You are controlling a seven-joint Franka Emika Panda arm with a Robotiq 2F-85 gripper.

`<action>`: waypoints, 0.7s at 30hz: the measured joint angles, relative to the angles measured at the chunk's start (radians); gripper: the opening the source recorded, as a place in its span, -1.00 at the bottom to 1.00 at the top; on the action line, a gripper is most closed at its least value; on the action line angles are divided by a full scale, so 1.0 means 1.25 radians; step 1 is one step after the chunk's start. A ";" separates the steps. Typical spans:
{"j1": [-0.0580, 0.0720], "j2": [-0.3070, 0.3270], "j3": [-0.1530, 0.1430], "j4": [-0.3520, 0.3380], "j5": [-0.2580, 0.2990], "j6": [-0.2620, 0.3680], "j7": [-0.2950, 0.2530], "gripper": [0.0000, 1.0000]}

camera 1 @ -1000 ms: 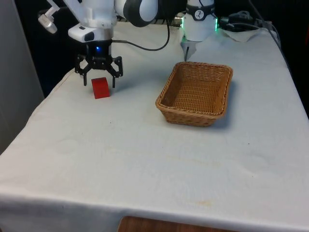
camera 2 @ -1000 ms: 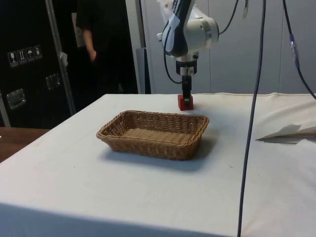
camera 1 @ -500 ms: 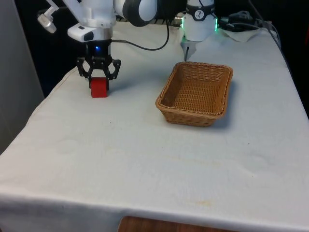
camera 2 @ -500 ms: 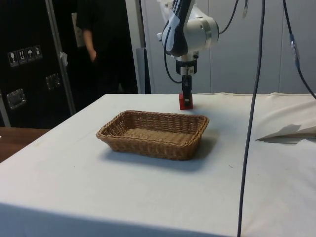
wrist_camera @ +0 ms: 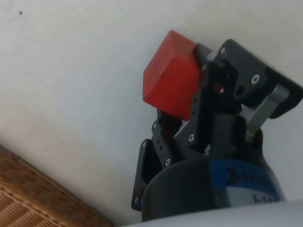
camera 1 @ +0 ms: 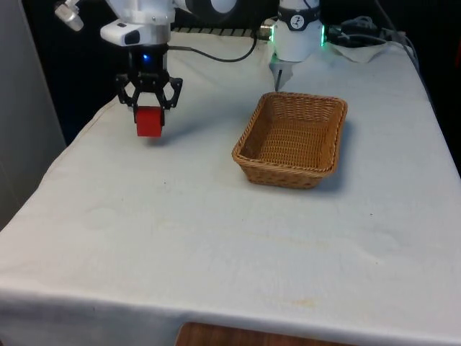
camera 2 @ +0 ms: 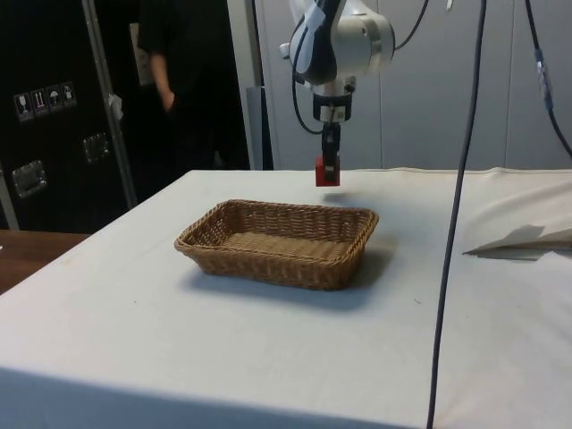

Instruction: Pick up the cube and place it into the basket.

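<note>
My gripper [camera 1: 150,115] is shut on the red cube [camera 1: 149,122], which hangs a little above the white cloth at the front view's far left. In the side view the cube [camera 2: 325,171] hangs under the gripper [camera 2: 328,166], above the table and beyond the far rim of the basket. The wrist view has the cube [wrist_camera: 169,81] clamped between the black fingers [wrist_camera: 204,92], off the cloth. The woven wicker basket [camera 1: 248,155] stands to the front view's right of the cube; its inside holds nothing.
A person in dark clothes [camera 2: 170,80] stands behind the table at the side view's left. A black cable [camera 2: 451,232] hangs down across the side view. Folded white cloth [camera 2: 523,239] lies at the table's right edge there.
The fingers closed on the cube as it stood on the cloth, and the gripper has since risen with it, lifting the cube off the table.
</note>
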 measured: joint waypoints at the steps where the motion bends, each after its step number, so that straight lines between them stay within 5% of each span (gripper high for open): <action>1: 0.002 -0.005 0.000 -0.002 0.000 0.000 0.002 -0.96; 21: 0.025 -0.085 0.010 -0.034 0.000 -0.028 0.065 -0.96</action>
